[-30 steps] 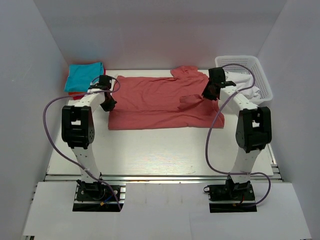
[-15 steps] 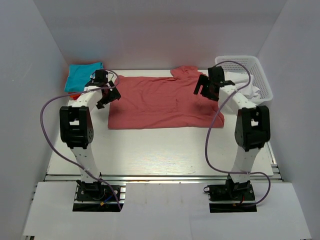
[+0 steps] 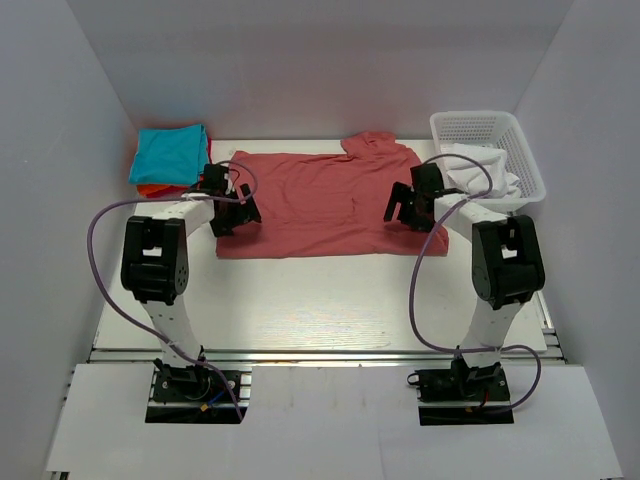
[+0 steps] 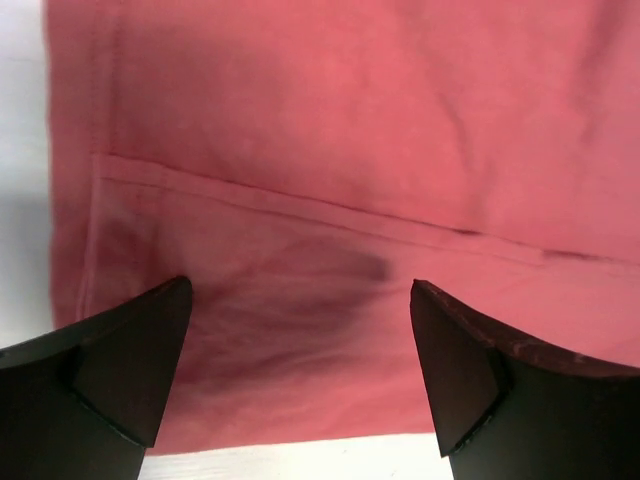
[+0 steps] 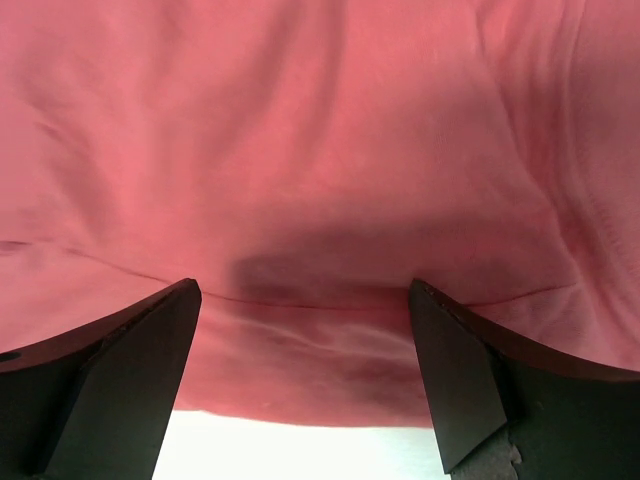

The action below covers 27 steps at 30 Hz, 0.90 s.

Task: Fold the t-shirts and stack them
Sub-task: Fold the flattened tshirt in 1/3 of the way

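Note:
A dusty salmon-red t-shirt [image 3: 320, 205] lies flat across the back middle of the table, with one sleeve toward the rear. My left gripper [image 3: 236, 211] hangs open over the shirt's left end, near its front hem. In the left wrist view the fingers [image 4: 130, 360] straddle a seam of the shirt [image 4: 350, 100] and hold nothing. My right gripper [image 3: 404, 206] is open over the shirt's right end. Its wrist view shows pink cloth [image 5: 300, 120] and a strip of white table between the wide fingers [image 5: 470, 370]. Folded t-shirts [image 3: 170, 152], teal on top of red and orange, are stacked at the back left.
A white lattice basket [image 3: 520, 150] holding white cloth [image 3: 480, 168] stands at the back right, just beyond the right arm. White table [image 3: 320, 300] stretches from the shirt's front hem to the arm bases. Purple cables loop beside both arms.
Both grippers have gone from shut to open and let go of the shirt. They lifted slightly, then came down toward its front hem. The raised fold near the right gripper now lies flat.

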Each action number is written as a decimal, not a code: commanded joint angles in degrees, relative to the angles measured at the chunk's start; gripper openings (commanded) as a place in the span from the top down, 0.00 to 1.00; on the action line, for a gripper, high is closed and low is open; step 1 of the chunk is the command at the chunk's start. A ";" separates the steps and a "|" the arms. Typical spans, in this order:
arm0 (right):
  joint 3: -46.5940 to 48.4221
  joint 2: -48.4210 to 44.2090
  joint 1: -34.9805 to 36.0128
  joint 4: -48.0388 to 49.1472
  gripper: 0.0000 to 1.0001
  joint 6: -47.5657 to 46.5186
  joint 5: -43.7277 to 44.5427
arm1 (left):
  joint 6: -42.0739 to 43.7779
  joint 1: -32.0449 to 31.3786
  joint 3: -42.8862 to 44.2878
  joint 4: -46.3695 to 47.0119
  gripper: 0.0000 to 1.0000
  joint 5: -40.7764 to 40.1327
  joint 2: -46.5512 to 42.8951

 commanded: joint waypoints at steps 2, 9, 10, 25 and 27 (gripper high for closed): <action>-4.51 0.64 -0.20 1.67 0.10 1.42 -0.67 | -0.21 0.18 -6.36 3.17 0.00 2.13 -0.24; -22.95 -9.19 0.24 3.60 0.10 5.37 -2.34 | -1.88 0.18 -19.80 0.45 0.00 0.02 -7.08; -24.82 -12.34 0.58 3.69 0.10 5.64 -2.35 | -2.93 0.18 -21.82 -0.24 0.00 -0.59 -11.10; -34.37 -48.22 5.42 -8.80 0.10 -0.59 -8.24 | -7.78 0.18 -31.54 -9.40 0.00 -2.00 -45.59; -32.23 -47.45 5.51 -7.22 0.10 -2.35 -6.84 | -6.99 0.18 -28.27 -7.64 0.00 -3.58 -44.55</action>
